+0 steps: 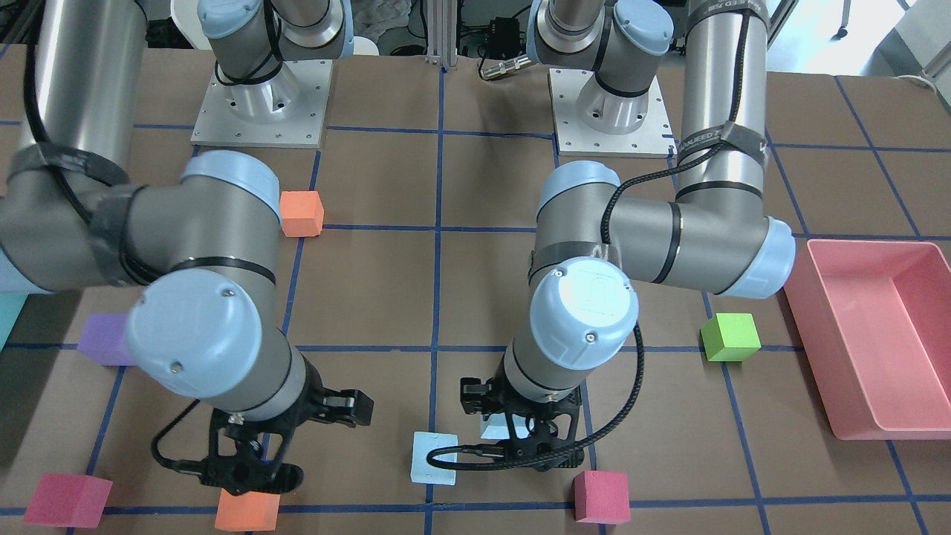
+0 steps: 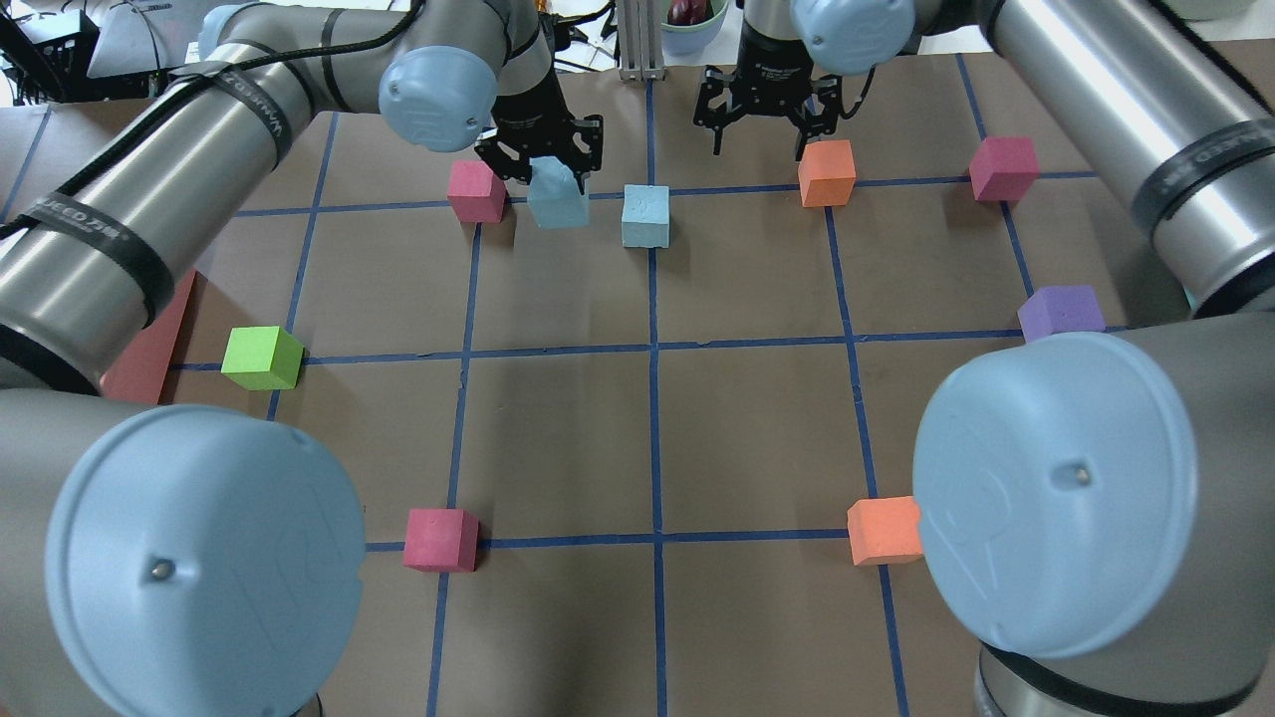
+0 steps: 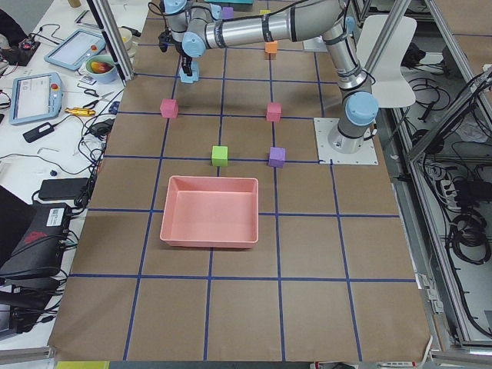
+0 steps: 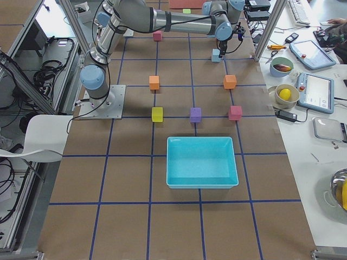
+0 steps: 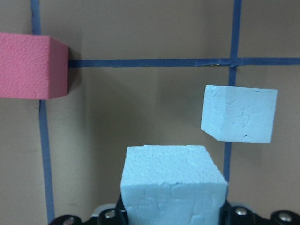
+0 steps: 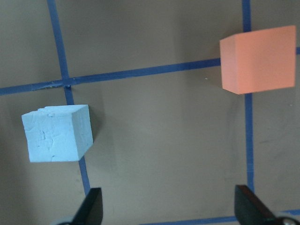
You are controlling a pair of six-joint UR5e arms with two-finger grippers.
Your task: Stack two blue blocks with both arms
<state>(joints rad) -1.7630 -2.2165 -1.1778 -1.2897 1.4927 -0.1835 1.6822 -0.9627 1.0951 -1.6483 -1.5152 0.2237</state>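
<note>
1. Overhead exterior view: left gripper (image 2: 553, 177) is clamped on one pale sky-blue foam cube (image 2: 558, 204), near the middle of the far, operators'-side edge of the brown paper-covered bench (image 2: 558, 418).
2. That cube sits a bit tilted between the jaws. It's clear of the surface.
3. Second pale sky-blue foam cube (image 2: 645, 215) rests on the bench just beside the held one, toward the right edge. It's on a blue tape line (image 2: 652, 398), and the two cubes aren't touching.
4. Right gripper (image 2: 757, 134) hangs by the same far edge, spread wide and empty. On the right wrist view I see both fingers (image 6: 90, 206) apart with only bare bench between them.
5. Orange foam cube (image 2: 827, 172) lies near the right gripper on its right-edge side. The resting blue cube is on its other side.
6. Dark pink foam cube (image 2: 475, 190) sits near the left gripper on the left-edge side, apart from the held cube.
</note>
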